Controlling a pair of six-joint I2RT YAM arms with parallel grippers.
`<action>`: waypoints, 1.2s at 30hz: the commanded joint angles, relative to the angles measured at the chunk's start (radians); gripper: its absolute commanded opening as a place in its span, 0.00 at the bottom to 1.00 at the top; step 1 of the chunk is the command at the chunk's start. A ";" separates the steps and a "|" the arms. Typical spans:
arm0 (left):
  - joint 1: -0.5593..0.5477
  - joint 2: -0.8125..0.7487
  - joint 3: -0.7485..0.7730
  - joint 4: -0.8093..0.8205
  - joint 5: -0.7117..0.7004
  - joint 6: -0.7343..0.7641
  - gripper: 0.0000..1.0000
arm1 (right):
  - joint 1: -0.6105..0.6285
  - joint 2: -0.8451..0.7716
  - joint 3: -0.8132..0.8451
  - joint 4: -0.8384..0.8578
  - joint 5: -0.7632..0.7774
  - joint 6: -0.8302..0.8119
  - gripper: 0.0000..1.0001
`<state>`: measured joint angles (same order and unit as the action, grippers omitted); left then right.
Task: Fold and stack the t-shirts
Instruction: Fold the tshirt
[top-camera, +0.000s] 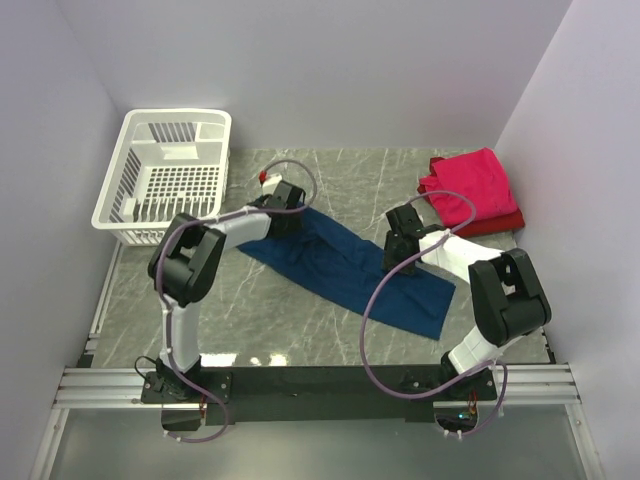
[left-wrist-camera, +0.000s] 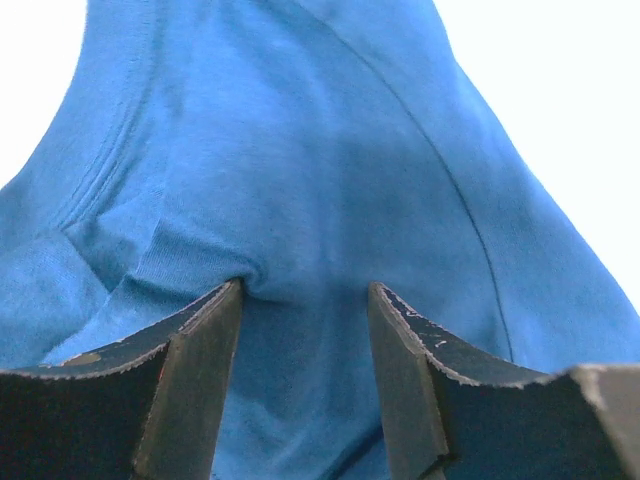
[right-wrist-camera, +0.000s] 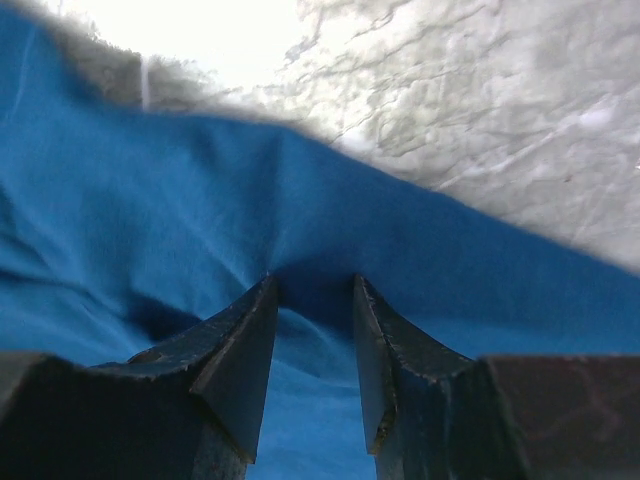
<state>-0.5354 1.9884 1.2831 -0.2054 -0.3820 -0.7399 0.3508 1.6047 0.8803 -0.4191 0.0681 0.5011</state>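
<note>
Blue t-shirt (top-camera: 340, 265) lies as a long, rumpled strip slanting across the middle of the grey marbled tabletop (top-camera: 300, 330), running from the far left toward the near right. One arm is at each end of it.

The left pincer (top-camera: 287, 222) is down on the strip's far-left end. Seen from the left wrist, the left pincer (left-wrist-camera: 305, 285) has its two dark fingers partly spread, tips sunk into the blue t-shirt (left-wrist-camera: 320, 150), which puckers at the left tip. Whether it is truly clamping the cloth I cannot tell.

The right pincer (top-camera: 397, 262) sits on the far edge of the strip, toward its right end. From the right wrist, the right pincer (right-wrist-camera: 315, 280) is also partly spread, with creases in the blue t-shirt (right-wrist-camera: 150, 200) gathering at the tips and bare tabletop (right-wrist-camera: 480, 110) beyond. Here too I cannot tell if the cloth is pinched.

A folded pinkish-red t-shirt (top-camera: 470, 185) rests on a darker red t-shirt (top-camera: 497, 222) in the far right corner, well apart from the blue one. A white slotted basket (top-camera: 112, 170) stands at the far left.
</note>
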 joint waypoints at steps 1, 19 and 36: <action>0.038 0.122 0.108 -0.106 0.060 0.088 0.59 | 0.004 -0.032 -0.014 -0.027 -0.048 0.017 0.43; 0.117 0.322 0.578 -0.177 0.080 0.209 0.58 | 0.211 -0.265 -0.040 -0.138 0.050 0.125 0.43; 0.129 0.056 0.282 -0.187 0.117 0.140 0.58 | 0.251 -0.235 -0.092 -0.152 0.140 0.129 0.42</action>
<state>-0.4175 2.0766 1.6344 -0.3882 -0.2840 -0.5659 0.5919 1.3693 0.7933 -0.5739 0.1642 0.6167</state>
